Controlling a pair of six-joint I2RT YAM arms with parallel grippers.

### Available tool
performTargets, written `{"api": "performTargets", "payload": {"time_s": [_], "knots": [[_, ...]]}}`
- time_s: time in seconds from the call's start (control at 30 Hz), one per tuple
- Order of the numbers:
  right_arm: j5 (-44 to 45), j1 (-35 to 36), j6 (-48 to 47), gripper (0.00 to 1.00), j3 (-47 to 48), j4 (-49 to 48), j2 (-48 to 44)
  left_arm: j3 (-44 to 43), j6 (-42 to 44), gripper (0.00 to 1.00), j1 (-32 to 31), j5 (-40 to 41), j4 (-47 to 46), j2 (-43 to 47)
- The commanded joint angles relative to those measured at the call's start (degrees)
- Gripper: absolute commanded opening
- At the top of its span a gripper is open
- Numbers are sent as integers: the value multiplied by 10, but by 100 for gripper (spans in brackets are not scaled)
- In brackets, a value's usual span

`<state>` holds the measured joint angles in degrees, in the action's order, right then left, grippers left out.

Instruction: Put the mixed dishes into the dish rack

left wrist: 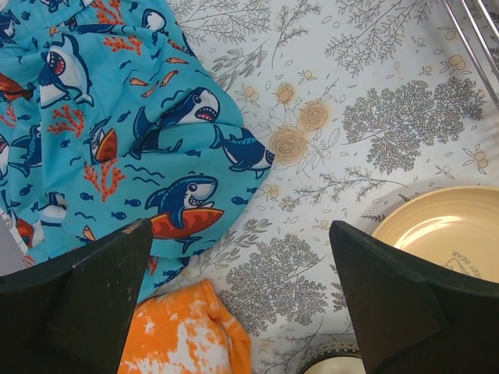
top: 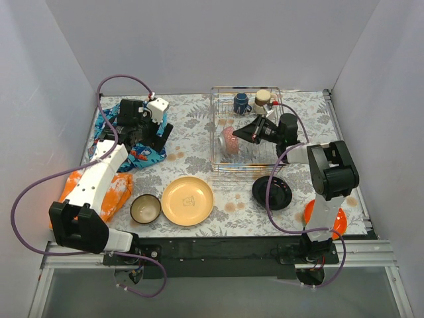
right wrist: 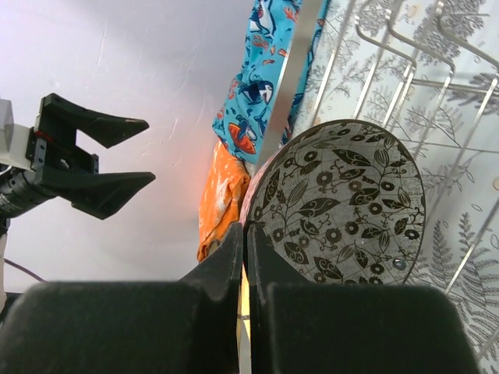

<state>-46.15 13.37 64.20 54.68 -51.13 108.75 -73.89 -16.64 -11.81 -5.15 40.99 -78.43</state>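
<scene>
Floral-print table cover (top: 192, 116) in a white-walled booth, with the dish rack (top: 250, 159) at its far right. The right arm is bent over the rack, right gripper (right wrist: 245, 238) pinched on the rim of the pink patterned bowl (right wrist: 343, 202), which is tipped on its side at the rack's left end, leaf-and-ring print inside. The left gripper (left wrist: 240, 234) is spread wide and holds nothing, over the shark-print blue cloth (left wrist: 117, 117) left of the rack. Blue mug (top: 242, 103) and beige cup (top: 263, 98) stand in the rack's far end; tan-yellow plate (top: 187, 201), dark brown bowl (top: 145, 208) and black plate (top: 272, 193) lie on the table on the rack's near side.
</scene>
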Motion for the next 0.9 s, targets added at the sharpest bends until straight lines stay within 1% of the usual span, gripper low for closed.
{"api": "performTargets", "payload": {"time_s": [0.0, 0.17, 0.37, 0.4, 0.47, 0.53, 0.57, 0.63, 0.67, 0.7, 0.73, 0.77, 0.8, 0.87], "knots": [[8, -4, 12, 1, -10, -71, 1, -15, 6, 98, 1, 1, 1, 6], [11, -17, -6, 1, -34, -67, -5, 2, 9, 97, 1, -3, -20, 13], [10, -40, -47, 1, -71, -33, -35, 22, 1, 98, 1, -8, -36, 24], [11, -46, -54, 9, -75, -26, -39, 24, 2, 98, 2, -9, -38, 25], [10, -49, -77, 19, -77, -1, -51, 32, 2, 98, 1, -11, -43, 30], [7, -53, -96, 25, -77, 14, -70, 37, 1, 98, 2, -13, -46, 32], [6, -55, -125, 26, -75, 23, -80, 44, 1, 98, 1, -12, -52, 35], [7, -59, -158, 31, -68, 77, -109, 52, 9, 98, 2, -6, -58, 42], [13, -60, -206, 32, -55, 105, -119, 60, 13, 98, 2, -1, -63, 43], [19, -63, -233, 35, -46, 175, -128, 63, 20, 98, 2, 6, -64, 44], [41, -65, -267, 37, -34, 226, -146, 65, 26, 98, 1, 9, -61, 43], [49, -66, -322, 40, -11, 261, -153, 63, 28, 98, 2, 11, -57, 41], [56, -68, -358, 40, 1, 333, -161, 61, 30, 98, 2, 12, -51, 34], [92, -67, -422, 41, 33, 410, -178, 57, 31, 98, 1, 14, -23, 26]]}}
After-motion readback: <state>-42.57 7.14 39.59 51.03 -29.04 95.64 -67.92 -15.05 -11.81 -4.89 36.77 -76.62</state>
